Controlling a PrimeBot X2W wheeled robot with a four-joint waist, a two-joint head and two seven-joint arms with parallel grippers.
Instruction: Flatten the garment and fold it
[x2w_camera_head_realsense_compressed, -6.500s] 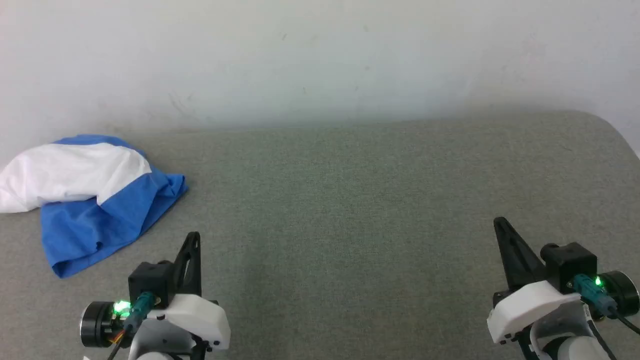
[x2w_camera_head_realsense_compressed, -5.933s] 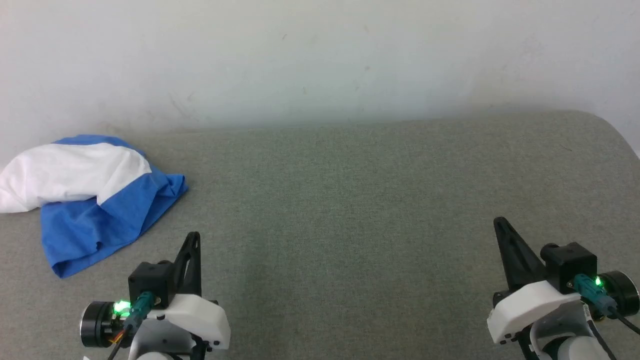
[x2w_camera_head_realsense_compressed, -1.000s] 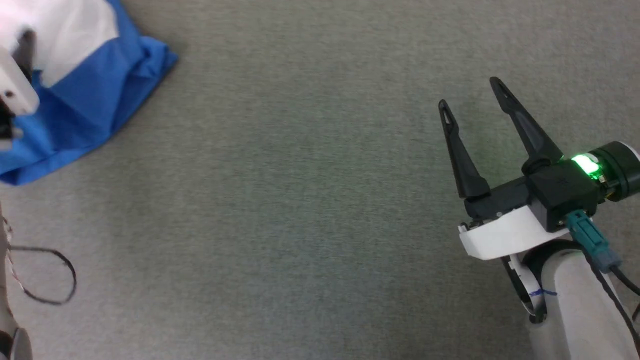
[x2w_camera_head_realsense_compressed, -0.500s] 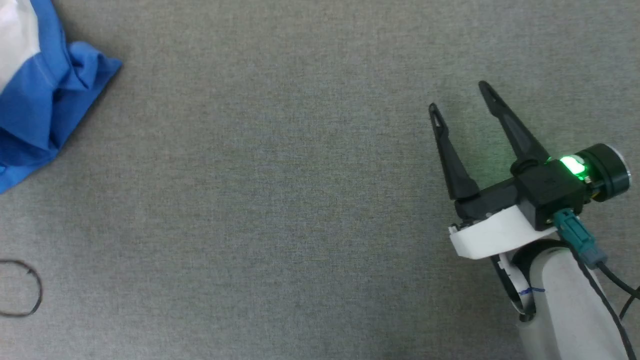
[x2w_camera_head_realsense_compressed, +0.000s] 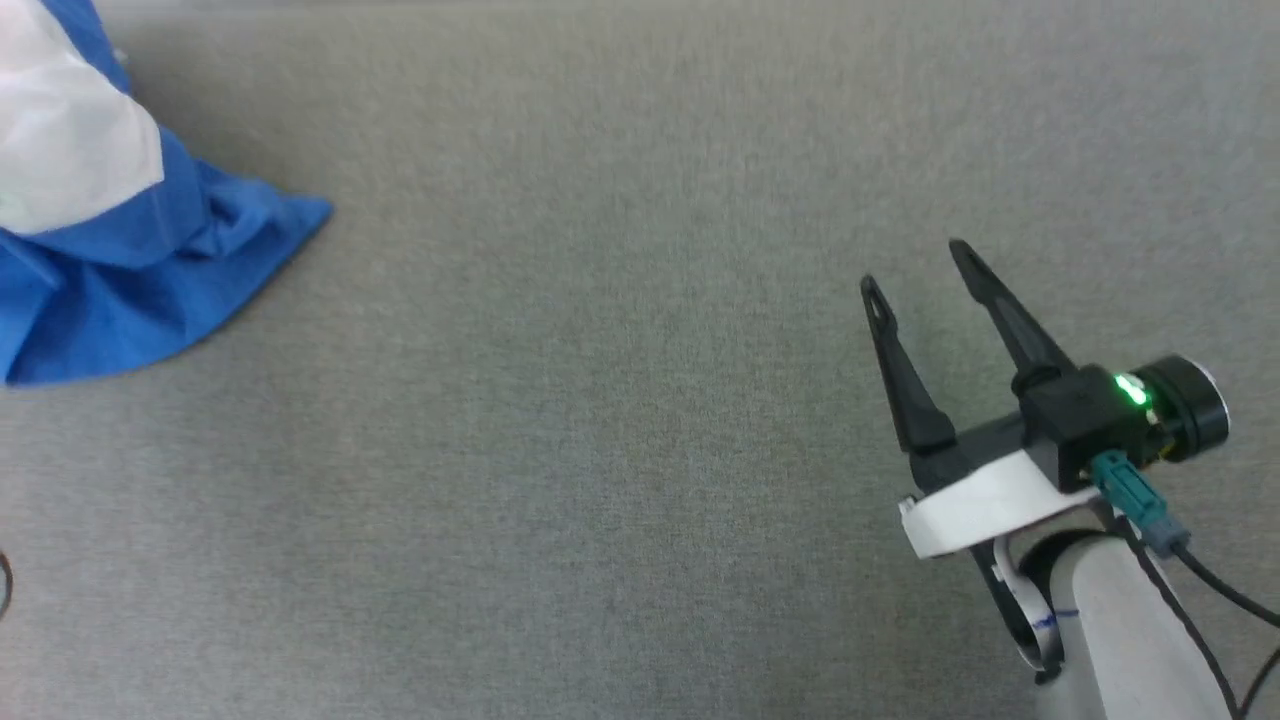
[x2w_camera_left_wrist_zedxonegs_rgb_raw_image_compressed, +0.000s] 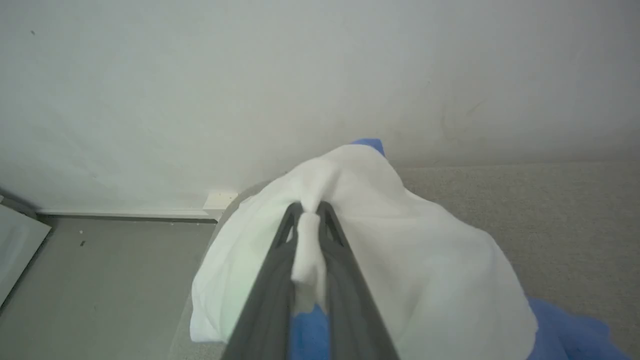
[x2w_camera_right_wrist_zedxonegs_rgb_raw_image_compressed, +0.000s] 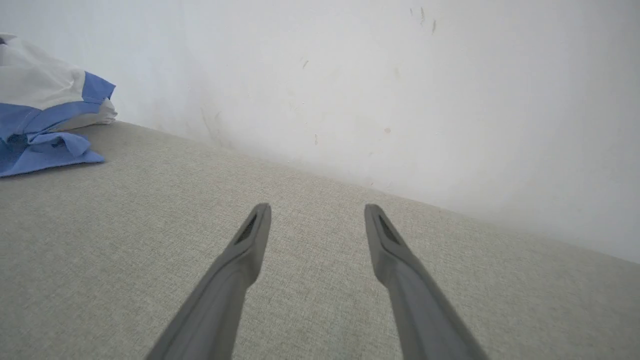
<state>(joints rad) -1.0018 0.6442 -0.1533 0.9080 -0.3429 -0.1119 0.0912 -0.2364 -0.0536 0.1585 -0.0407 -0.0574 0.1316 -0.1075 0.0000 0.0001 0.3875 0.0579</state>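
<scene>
- Garment (x2w_camera_head_realsense_compressed: 130, 270) – you'll find it bunched at the far left of the grey fabric surface (x2w_camera_head_realsense_compressed: 600, 400). It sits close to the wall (x2w_camera_right_wrist_zedxonegs_rgb_raw_image_compressed: 400, 75), white on top and blue spilling out below.
- Writing: the only mark you can see is a short blue pen stroke on the pale forearm (x2w_camera_head_realsense_compressed: 1130, 630), too small to read as letters.
- Against the head view half a second ago, the whole picture has shifted, so the camera moved. More of the shirt's white part is now in that view, and its blue corner reaches further right. The right gripper (x2w_camera_head_realsense_compressed: 915, 265) sits lower in that view, and the black loop at the left edge has shrunk to a sliver.
- Your left gripper (x2w_camera_left_wrist_zedxonegs_rgb_raw_image_compressed: 310, 215) has its fingers clamped on a pinch of white cloth. The fabric (x2w_camera_left_wrist_zedxonegs_rgb_raw_image_compressed: 400, 240) rises to a peak at the tips, and blue shows between the fingers lower down. Past the shirt, the surface's edge drops to the floor (x2w_camera_left_wrist_zedxonegs_rgb_raw_image_compressed: 100, 280).
- Your right gripper (x2w_camera_right_wrist_zedxonegs_rgb_raw_image_compressed: 317, 207) holds nothing – its fingers are spread apart above bare surface, well away from the shirt (x2w_camera_right_wrist_zedxonegs_rgb_raw_image_compressed: 45, 125).
- In the head view the right gripper points up and slightly left. A green light (x2w_camera_head_realsense_compressed: 1130, 390) glows on its wrist and a dark cable (x2w_camera_head_realsense_compressed: 1220, 590) trails off to the lower right.
</scene>
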